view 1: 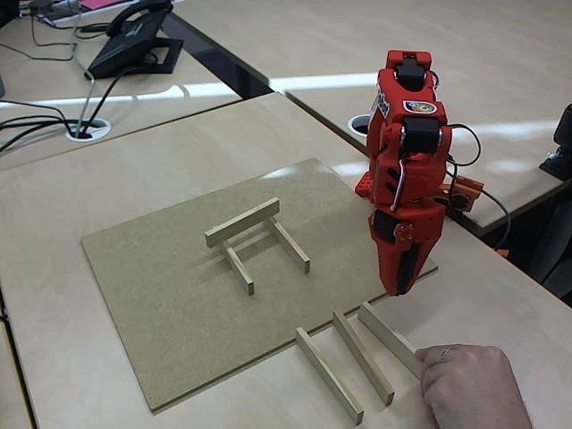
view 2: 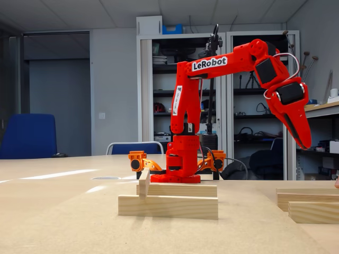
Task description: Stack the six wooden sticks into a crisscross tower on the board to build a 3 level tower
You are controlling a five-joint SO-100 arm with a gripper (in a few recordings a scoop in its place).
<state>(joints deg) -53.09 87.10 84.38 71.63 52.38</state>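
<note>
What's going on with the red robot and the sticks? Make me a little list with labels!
robot: red arm, claw hanging above the table near the board's right edge
claw state: looks closed, holding nothing
board: brown fibreboard on a pale table
tower: three sticks so far; two parallel on the board, one laid across them at their far end
loose sticks: three sticks lying on the table in front of the board
person: a hand touching the rightmost loose stick
left to do: three sticks not yet stacked
</note>
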